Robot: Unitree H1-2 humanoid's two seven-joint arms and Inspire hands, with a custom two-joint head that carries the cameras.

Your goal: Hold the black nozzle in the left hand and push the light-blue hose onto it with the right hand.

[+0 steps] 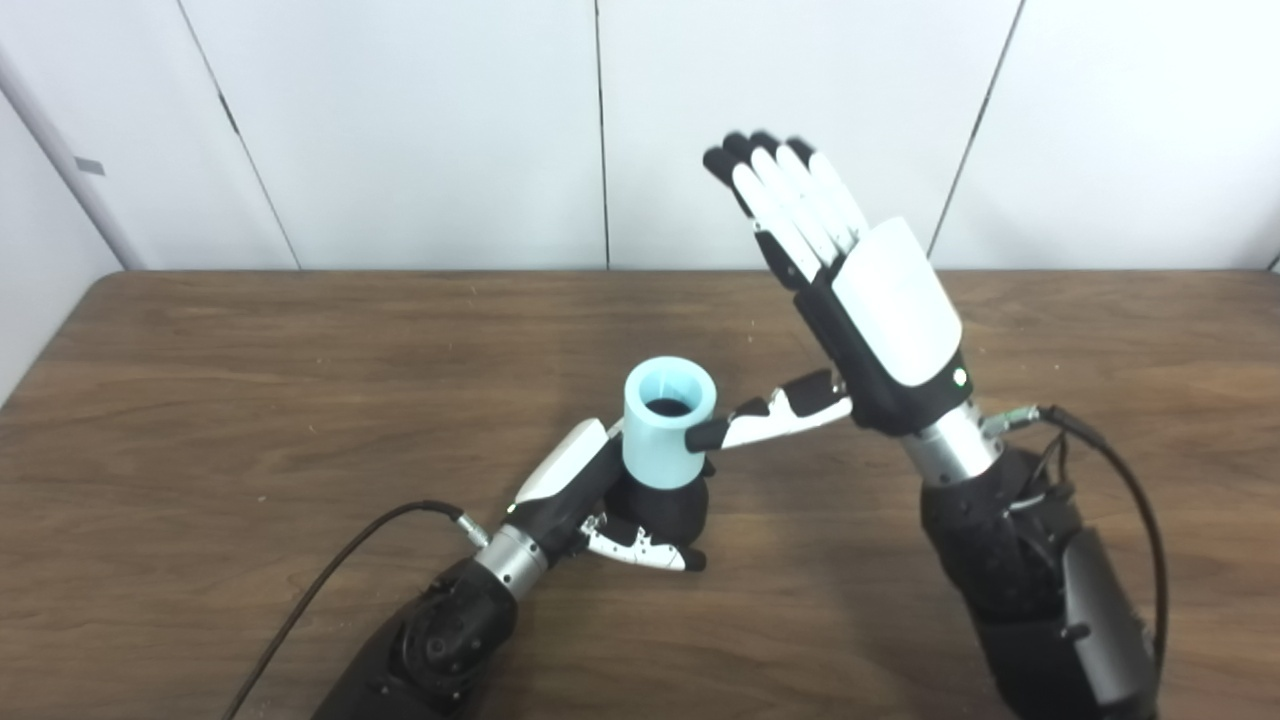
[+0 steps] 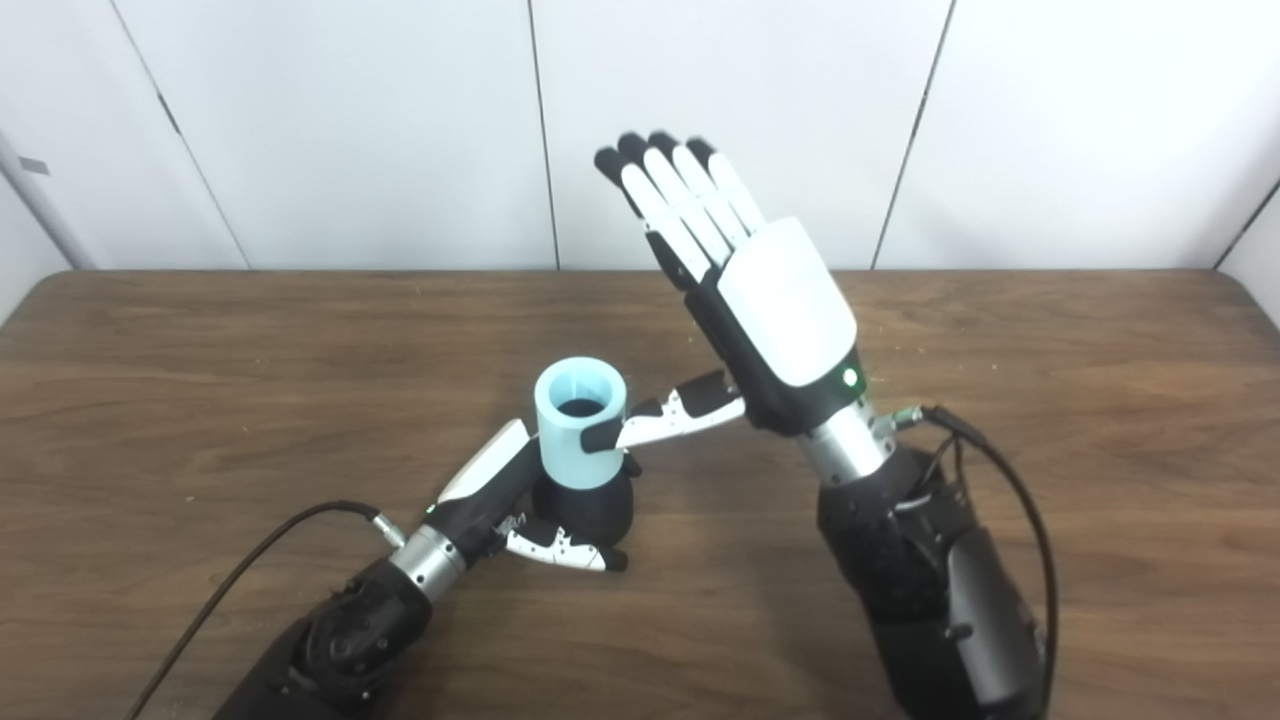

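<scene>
Light-blue hose (image 1: 667,424) upright, mouth upward

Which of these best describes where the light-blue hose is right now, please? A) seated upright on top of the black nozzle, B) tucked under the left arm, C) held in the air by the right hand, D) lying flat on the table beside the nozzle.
A: the light-blue hose stands upright on the black nozzle, which the left hand grips, while the right hand is raised with fingers spread, only its thumb at the hose.
</scene>
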